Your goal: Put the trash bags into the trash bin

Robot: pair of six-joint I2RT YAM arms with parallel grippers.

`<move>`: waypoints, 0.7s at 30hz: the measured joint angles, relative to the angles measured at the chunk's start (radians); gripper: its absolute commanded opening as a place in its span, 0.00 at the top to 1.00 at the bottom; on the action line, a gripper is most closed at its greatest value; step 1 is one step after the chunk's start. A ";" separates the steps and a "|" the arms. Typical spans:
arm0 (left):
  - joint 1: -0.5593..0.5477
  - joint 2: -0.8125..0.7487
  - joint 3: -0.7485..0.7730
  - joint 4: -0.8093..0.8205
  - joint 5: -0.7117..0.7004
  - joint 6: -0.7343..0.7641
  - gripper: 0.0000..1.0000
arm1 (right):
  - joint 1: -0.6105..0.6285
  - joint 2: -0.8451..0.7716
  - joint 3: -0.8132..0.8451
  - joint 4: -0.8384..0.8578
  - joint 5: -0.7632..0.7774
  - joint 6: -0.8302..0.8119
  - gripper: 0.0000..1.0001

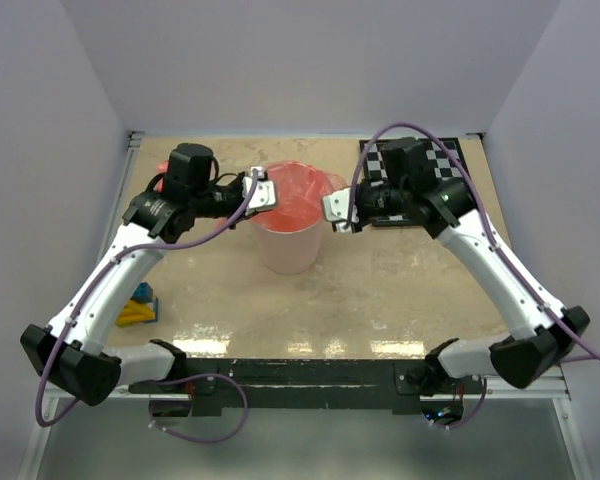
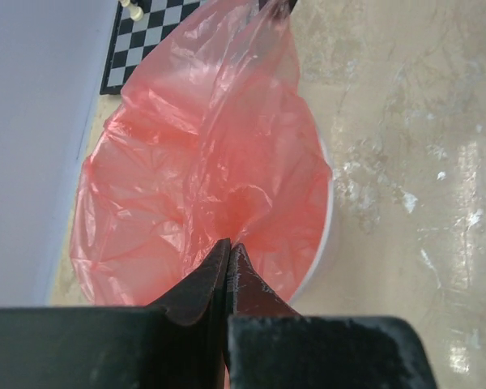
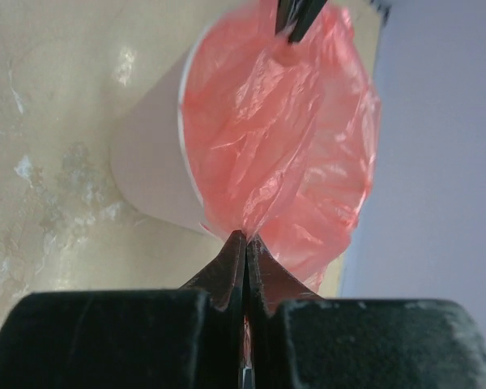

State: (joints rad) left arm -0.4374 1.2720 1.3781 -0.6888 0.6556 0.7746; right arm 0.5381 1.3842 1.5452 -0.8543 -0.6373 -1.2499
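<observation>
The trash bin (image 1: 288,245), a white round bucket, stands mid-table with the red-pink trash bag (image 1: 298,195) spread inside its mouth. My left gripper (image 1: 263,192) is at the bin's left rim and my right gripper (image 1: 335,210) at its right rim. In the left wrist view the left gripper (image 2: 229,245) is shut, with the bag's (image 2: 202,162) film gathered into its tips above the bin's rim (image 2: 326,231). The right wrist view shows the right gripper (image 3: 245,237) shut on a fold of the bag (image 3: 283,130) beside the bin's wall (image 3: 150,178).
A black-and-white checkerboard (image 1: 420,165) lies at the back right, under the right arm. A small blue and yellow object (image 1: 140,308) sits at the table's left edge. Something red (image 1: 162,168) peeks out behind the left arm. Pale walls close in three sides.
</observation>
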 measured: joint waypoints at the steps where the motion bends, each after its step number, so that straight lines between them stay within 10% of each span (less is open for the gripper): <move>1: 0.000 -0.030 -0.034 0.013 0.008 -0.022 1.00 | 0.016 -0.041 -0.031 0.021 0.000 0.003 1.00; 16: -0.016 -0.291 -0.500 0.160 0.056 -0.067 1.00 | 0.124 -0.290 -0.571 0.337 0.108 0.008 1.00; 21: -0.017 -0.288 -0.631 0.262 -0.008 -0.124 0.76 | 0.125 -0.242 -0.640 0.414 0.145 0.065 0.59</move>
State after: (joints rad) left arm -0.4545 0.9836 0.7475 -0.4263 0.6479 0.6502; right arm 0.6632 1.1423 0.9047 -0.4404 -0.4923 -1.1847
